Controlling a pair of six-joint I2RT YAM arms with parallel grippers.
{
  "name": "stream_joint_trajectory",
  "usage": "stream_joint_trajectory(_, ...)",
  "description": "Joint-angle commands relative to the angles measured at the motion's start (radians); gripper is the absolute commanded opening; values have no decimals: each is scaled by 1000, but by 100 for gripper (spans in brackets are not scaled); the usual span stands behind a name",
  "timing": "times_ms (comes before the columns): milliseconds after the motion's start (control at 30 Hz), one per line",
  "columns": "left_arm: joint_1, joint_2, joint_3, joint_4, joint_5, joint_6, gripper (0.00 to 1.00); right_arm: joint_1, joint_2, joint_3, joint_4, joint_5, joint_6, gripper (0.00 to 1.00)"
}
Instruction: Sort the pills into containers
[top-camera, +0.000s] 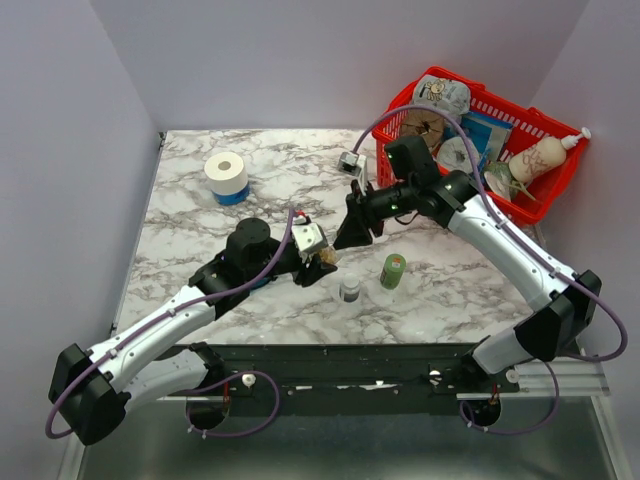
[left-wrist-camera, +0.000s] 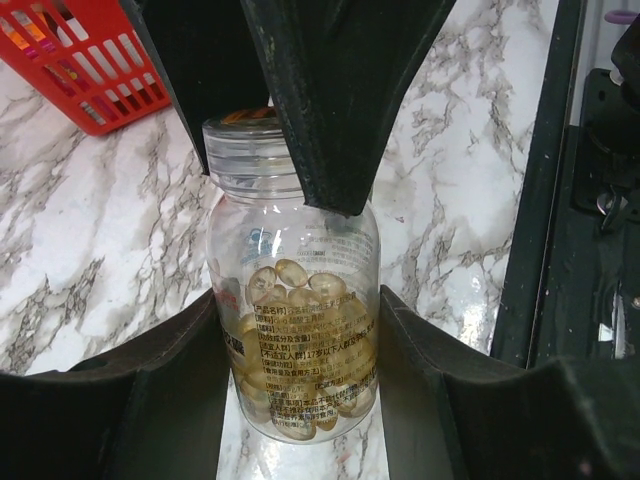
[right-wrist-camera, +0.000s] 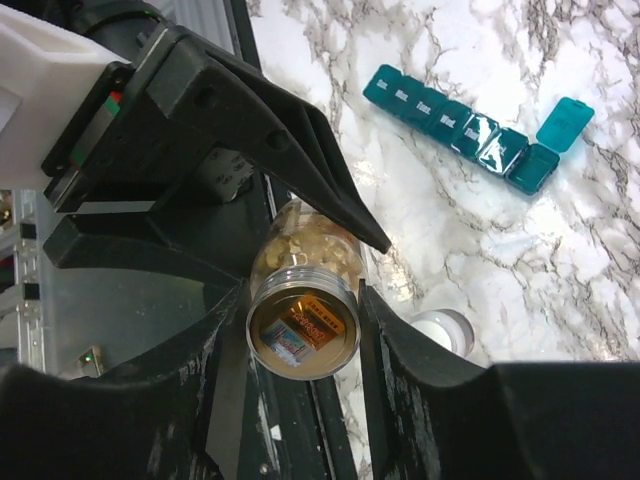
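Clear plastic is what your bottle (left-wrist-camera: 295, 330) is made of, so you can see the yellow-brown pills (left-wrist-camera: 300, 290) still inside it. Your left gripper (top-camera: 322, 262) grasps the bottle round its body, up off the table (right-wrist-camera: 560, 280), near the middle of the top view. Your right gripper (right-wrist-camera: 303, 290) is at the other end, with its jaws pressed on both sides of the cap (right-wrist-camera: 303, 332).

The blue pill box (right-wrist-camera: 460, 130) lies at the upper right of the right wrist view, well apart from the bottle. One end lid (right-wrist-camera: 565, 123) stands open and the other lids look shut. You can see no pills in the open space (right-wrist-camera: 530, 168).

So the sorting looks barely begun. I think you must get the cap off next, then put pills into each space of the box.
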Motion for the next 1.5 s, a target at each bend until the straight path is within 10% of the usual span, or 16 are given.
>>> stream_joint_trajectory(0, 1, -12, -8, -1, 64, 34, 0, 10, 39, 115, -153, -203, -329, 10)
stream_joint_trajectory(200, 1, -32, -14, -9, 153, 65, 0, 17, 84, 198, -451, -348, -1119, 9)
stream_joint_trajectory(567, 2, -54, -26, -57, 151, 89, 0, 15, 73, 277, -520, -302, -1169, 23)
stream_joint_trajectory(867, 1, -41, -17, -15, 133, 66, 0, 17, 12, 148, -301, -256, -820, 86)
stream_joint_trajectory(1200, 2, -60, -49, 49, 41, 22, 0, 15, -151, -90, 155, -21, -78, 100)
stream_joint_trajectory(1467, 2, -63, -51, 101, -13, -15, 0, 17, -113, -131, 199, 30, 61, 99)
